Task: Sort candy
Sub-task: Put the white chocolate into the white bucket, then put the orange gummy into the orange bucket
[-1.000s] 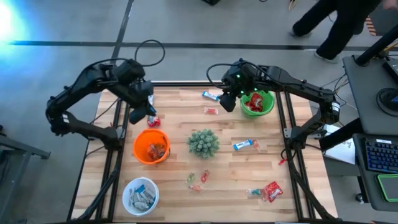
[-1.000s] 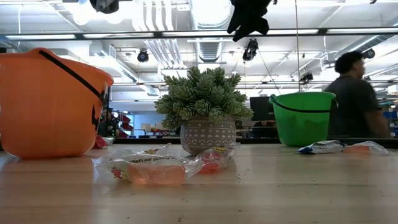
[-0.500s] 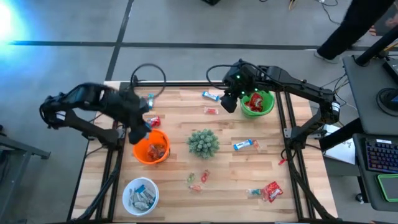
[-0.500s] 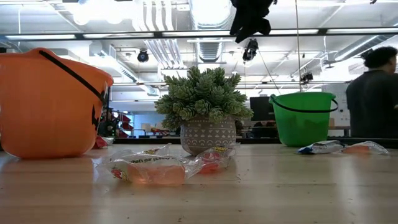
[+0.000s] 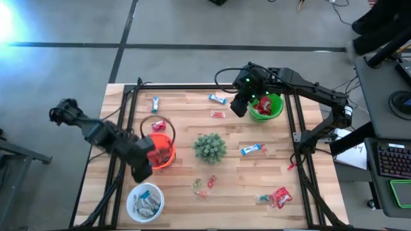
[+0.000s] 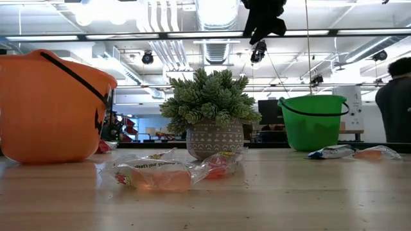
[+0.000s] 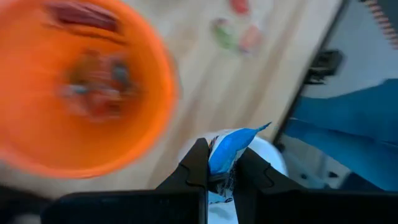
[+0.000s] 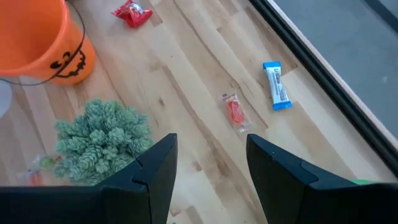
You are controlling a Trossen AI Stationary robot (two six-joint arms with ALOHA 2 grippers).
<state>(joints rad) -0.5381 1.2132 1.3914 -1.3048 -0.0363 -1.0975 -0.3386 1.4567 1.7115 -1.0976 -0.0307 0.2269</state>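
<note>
My left gripper (image 5: 142,170) hangs between the orange bowl (image 5: 158,151) and the white bowl (image 5: 145,201), shut on a blue-and-white candy bar (image 7: 229,152). My right gripper (image 5: 240,104) stands open and holds nothing, above the table beside the green bowl (image 5: 267,106). Loose candy lies flat on the wood: blue-and-white bars (image 5: 155,104) (image 5: 217,99) (image 5: 253,149), a small red piece (image 5: 218,114), green and pink pieces (image 5: 204,184) and red packets (image 5: 278,197). The orange bowl holds red candy and the white bowl holds pale bars. My left gripper pinches the blue-and-white bar between its two fingers, and the bar's free end (image 7: 244,137) sticks out past the fingertips. The fingers slant downward from above. The bar is lifted clear, over the white bowl's rim (image 7: 273,155) next to the orange bowl (image 7: 81,87).
A spiky green potted plant (image 5: 210,147) stands at the table's middle. Black frame rails (image 5: 122,122) run along the table's left and right sides. A red packet (image 5: 158,126) lies just beyond the orange bowl. A person (image 6: 395,96) stands in the room behind the table.
My left gripper has swung from the far left of the table, by the red packet, toward the near edge, passing the orange bowl, sinking a little and rolling about its own axis. It has stayed shut. A blue bar at the far left has come into view.
</note>
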